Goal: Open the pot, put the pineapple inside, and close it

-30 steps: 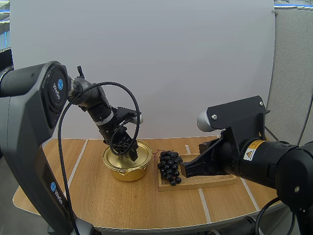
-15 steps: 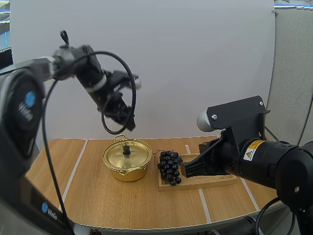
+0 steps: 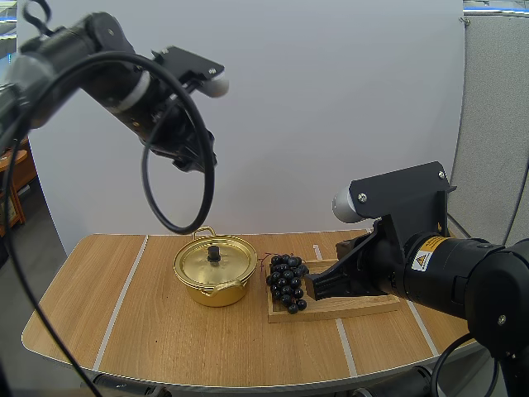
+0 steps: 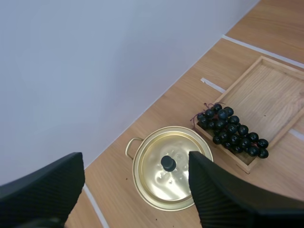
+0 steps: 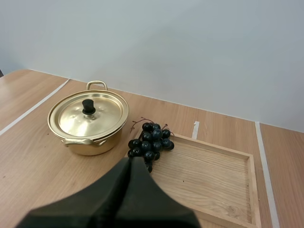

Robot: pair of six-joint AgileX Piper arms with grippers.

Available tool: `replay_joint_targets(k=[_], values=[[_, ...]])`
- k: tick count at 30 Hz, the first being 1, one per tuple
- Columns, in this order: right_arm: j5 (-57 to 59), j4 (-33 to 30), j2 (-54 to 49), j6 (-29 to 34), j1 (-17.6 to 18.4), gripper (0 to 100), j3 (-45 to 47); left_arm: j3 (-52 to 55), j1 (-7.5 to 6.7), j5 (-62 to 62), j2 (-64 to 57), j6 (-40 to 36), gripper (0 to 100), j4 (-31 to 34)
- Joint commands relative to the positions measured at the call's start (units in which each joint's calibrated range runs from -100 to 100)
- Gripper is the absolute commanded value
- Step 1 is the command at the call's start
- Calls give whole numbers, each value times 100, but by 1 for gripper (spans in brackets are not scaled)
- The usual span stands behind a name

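Above the table (image 3: 165,347), the left gripper (image 3: 197,159) has risen high over the golden pot (image 3: 216,285) from its lid (image 3: 216,258), fingers spread and empty; the lid stays on, so the pot looks closed again. Right of the pot, the right gripper (image 5: 133,162) hovers, fingers together, over the wooden tray (image 5: 213,175), where grapes (image 5: 149,141), no pineapple, lie at the pot-side edge. The left wrist view confirms the spread; the high view cannot.
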Motion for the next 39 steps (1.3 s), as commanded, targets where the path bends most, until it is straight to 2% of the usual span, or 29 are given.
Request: replay_joint_targets(k=[1,11,13,19,31,33,37,39], values=[[-165,-37,-51,2,-14,0,22,-47,4,79,-528,-261,100,170],[-180,33,-51,2,-14,0,22,-47,4,79,-2121,-762,98,223],[-180,72,-51,2,-14,0,22,-47,4,79,-2404,-879,77,223],[-180,99,-51,2,-14,0,22,132,4,79,-3231,-890,1,223],[-433,99,-60,2,-14,0,-38,1473,4,79,-5076,-1053,0,223],[-598,99,-96,2,-14,0,-38,1773,4,23,-5416,-1263,0,223],[-1091,99,-302,2,-14,0,-38,2543,4,-1178,-5929,-1980,0,246],[-1420,99,-479,2,-22,0,-38,2672,4,-1358,-5929,-2271,0,314]])
